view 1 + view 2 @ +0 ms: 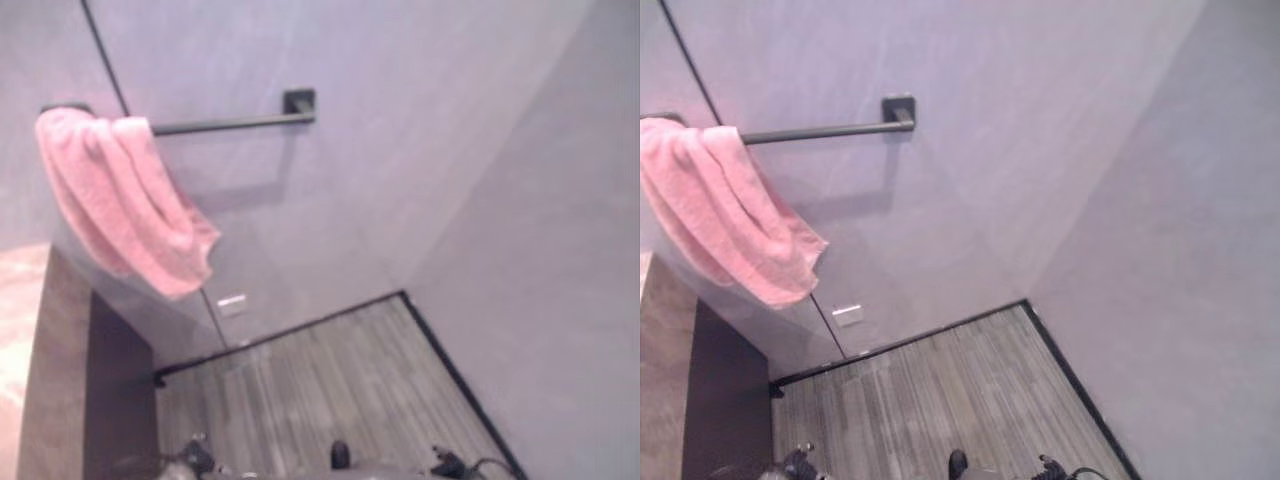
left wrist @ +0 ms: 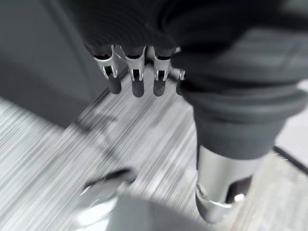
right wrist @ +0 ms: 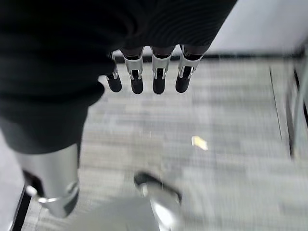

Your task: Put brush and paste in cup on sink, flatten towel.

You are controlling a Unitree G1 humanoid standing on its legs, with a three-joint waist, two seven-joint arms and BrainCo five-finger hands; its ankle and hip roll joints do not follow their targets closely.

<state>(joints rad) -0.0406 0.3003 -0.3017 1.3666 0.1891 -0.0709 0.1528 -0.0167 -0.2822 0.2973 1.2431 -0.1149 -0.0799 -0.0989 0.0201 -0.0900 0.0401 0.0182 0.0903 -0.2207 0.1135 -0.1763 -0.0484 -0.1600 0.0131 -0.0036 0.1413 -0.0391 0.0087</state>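
Wall: pale wall (image 1: pixel 420 120) fills most of both eye views, meeting a second wall at a corner on the right.
Floor: grey striped floor (image 1: pixel 330 380) in the lower middle of the frame, edged by a dark skirting line.
Worktop: a brownish worktop edge (image 1: pixel 20 340) at the far lower left; brush, paste, cup and sink cannot be made out here.
Towel: pink towel (image 1: pixel 120 200) in the upper left, bunched at the left end of the rail and hanging in a crumpled fold, not spread flat.
Rail: dark towel rail (image 1: pixel 235 123) runs right from the towel to its wall bracket, bare along that stretch.
Handling: the towel looks soft, light and limp; it would likely drag and bunch instead of sliding cleanly. The loose lower corner or the hanging side edge seems the best place to pinch and draw it along the rail.
Left hand: left hand (image 2: pixel 137 72) hangs over the floor, fingers straight and relaxed, holding nothing.
Right hand: right hand (image 3: pixel 144 72) likewise over the floor, fingers straight, empty.
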